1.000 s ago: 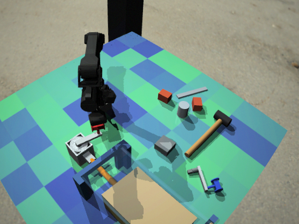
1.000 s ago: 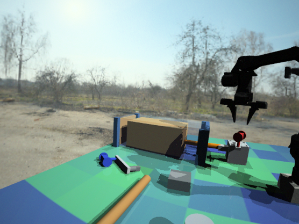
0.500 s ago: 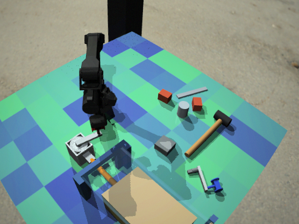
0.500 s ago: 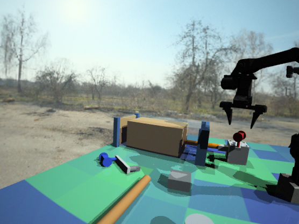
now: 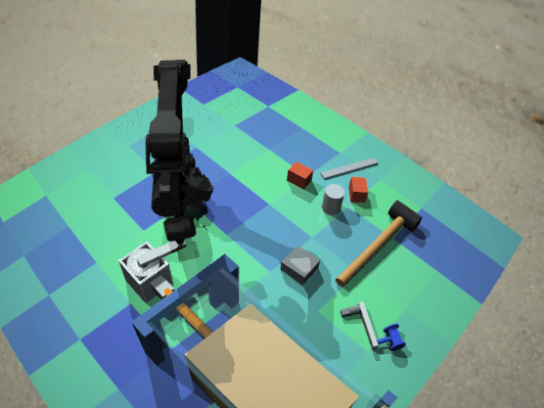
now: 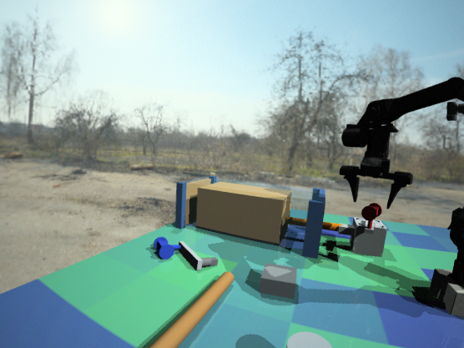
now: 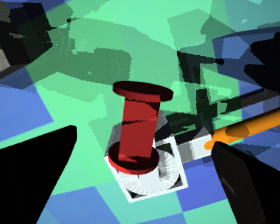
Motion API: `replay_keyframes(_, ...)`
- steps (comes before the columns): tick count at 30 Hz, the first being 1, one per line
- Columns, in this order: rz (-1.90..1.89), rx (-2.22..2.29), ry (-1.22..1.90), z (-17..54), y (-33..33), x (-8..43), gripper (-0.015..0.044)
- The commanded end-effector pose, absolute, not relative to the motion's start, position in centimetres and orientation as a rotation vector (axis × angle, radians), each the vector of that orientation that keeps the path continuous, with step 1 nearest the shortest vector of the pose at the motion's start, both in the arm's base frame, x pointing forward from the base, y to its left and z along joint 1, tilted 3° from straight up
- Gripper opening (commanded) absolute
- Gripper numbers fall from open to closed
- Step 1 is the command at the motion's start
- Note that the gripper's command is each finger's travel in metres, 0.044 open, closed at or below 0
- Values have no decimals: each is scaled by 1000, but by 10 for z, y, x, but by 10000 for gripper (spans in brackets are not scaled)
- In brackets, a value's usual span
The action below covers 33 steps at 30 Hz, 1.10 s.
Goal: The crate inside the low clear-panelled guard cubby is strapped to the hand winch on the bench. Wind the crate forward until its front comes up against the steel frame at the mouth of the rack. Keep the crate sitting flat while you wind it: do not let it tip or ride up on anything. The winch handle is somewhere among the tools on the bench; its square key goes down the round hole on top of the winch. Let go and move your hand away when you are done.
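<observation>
The exterior view, right of centre, shows the gripper (image 6: 372, 204) (image 7: 146, 140) with its fingers wide apart and nothing between them, above the red-knobbed winch handle (image 6: 370, 212) (image 7: 140, 127) (image 5: 158, 254). In the top view, at lower left, the handle's pale crank arm lies across the winch (image 5: 143, 274) (image 6: 369, 242) (image 7: 161, 189), but the arm hides its knob; the wrist view shows the knob whole, near centre. The crate (image 5: 274, 363) (image 6: 239, 215), bottom centre from above, appears flat in the exterior view, a gap separating its front from the blue frame (image 5: 183, 298) (image 6: 315, 227).
</observation>
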State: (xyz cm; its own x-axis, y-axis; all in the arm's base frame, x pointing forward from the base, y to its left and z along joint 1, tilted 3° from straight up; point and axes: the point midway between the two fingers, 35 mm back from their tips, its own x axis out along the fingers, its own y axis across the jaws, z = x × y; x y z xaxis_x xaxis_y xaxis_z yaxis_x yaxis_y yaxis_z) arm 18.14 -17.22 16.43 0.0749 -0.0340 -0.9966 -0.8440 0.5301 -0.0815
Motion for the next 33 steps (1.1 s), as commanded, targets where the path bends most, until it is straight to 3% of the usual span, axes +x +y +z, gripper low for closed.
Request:
replay_keyframes(1, 731, -827, 1381, 155, -172, 181, 440)
replay_keyframes(31, 732, -827, 1381, 115, -171, 181, 440)
replay_keyframes(33, 730, -833, 1373, 118, -171, 182, 387)
